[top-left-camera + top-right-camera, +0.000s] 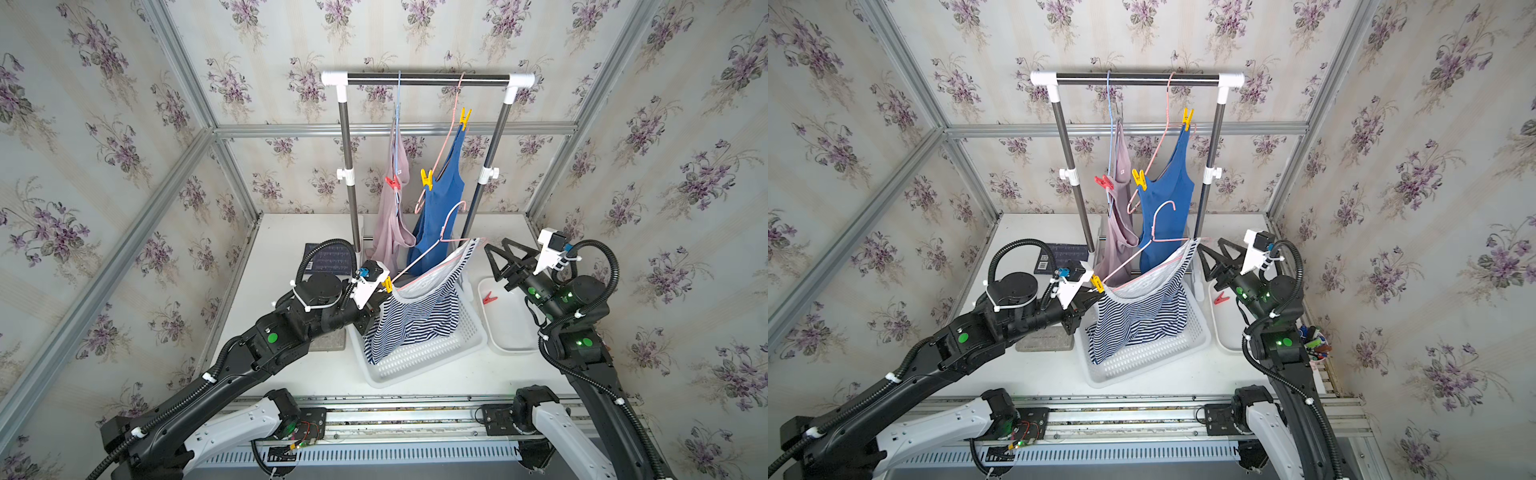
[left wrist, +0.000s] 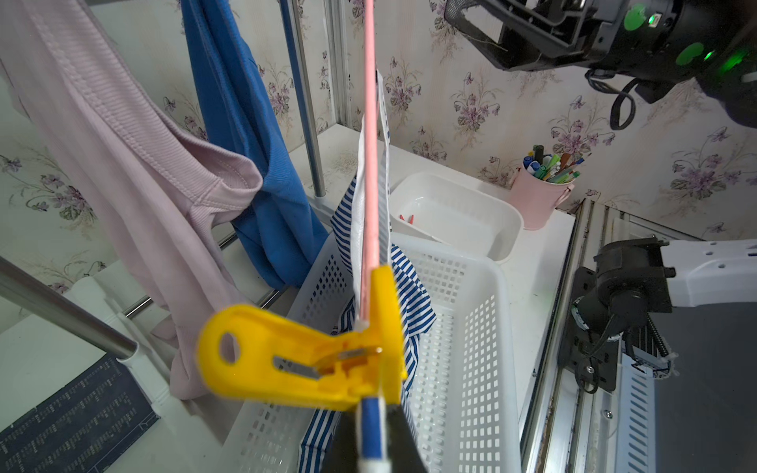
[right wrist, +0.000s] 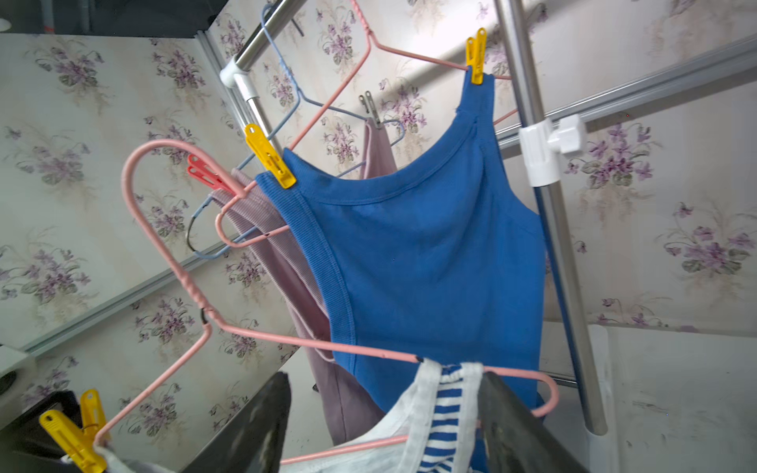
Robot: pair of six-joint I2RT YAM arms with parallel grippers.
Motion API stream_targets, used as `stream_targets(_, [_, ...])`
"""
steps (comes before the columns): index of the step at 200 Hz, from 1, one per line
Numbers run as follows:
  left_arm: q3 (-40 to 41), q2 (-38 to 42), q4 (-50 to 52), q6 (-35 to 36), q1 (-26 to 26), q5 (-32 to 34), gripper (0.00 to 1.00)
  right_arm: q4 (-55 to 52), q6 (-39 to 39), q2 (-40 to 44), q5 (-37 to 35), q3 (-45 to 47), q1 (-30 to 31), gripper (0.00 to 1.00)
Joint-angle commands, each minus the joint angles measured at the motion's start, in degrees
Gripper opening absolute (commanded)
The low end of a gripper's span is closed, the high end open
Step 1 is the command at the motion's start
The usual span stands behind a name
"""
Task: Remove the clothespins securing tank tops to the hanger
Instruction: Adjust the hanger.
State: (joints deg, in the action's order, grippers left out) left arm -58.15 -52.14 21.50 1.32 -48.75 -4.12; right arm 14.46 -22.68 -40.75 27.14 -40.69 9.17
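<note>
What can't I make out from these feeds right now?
- Left hand: fingertips cut off by the left wrist view's bottom edge. In both top views they are hidden behind its camera mount and the striped top. Cannot tell whether the hanger is pinched along with the fabric.
- Grey clothespin: plain only in the right wrist view, too small in the top views.
- Red clothespin in the tray: the left wrist view shows only its tips.

Basket point(image 1: 432, 351), tray point(image 1: 511, 328), pen cup point(image 2: 536, 200)
</note>
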Motion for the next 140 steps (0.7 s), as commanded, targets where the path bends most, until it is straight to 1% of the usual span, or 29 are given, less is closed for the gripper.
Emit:
stream_targets(1, [0.7,0.7,-3.7,-2.2,-0.2,1.3,0.00,3.0,3.1,-0.4,2.1,-0.8,3.9,0.71])
stream_targets(36, [1.9,1.4,-5.1,-2.6,-0.3,1.3,0.00,6.2,4.0,-2.4,2.8,-1.7,9.1,0.70])
stream_targets(75, [2.3,1.6,-5.6,-2.3,-0.6,0.9,0.00,10.4,2.4,-4.4,2.9,-1.9,11.2,0.69])
stream_targets(95, [2.3,1.2,-5.8,-2.2,-1.1,1.3,0.00,12.2,2.5,-5.7,2.7,-2.7,13.5,0.68])
stream_targets(113, [2.1,0.8,-5.9,-2.2,-1.7,1.8,0.00,13.3,3.4,-6.7,1.0,-3.6,16.4,0.67])
stream_targets(140, [1.7,-0.2,-6.5,-1.5,-3.2,2.9,0.00,13.6,5.8,-8.5,-2.4,-4.6,20.8,0.60])
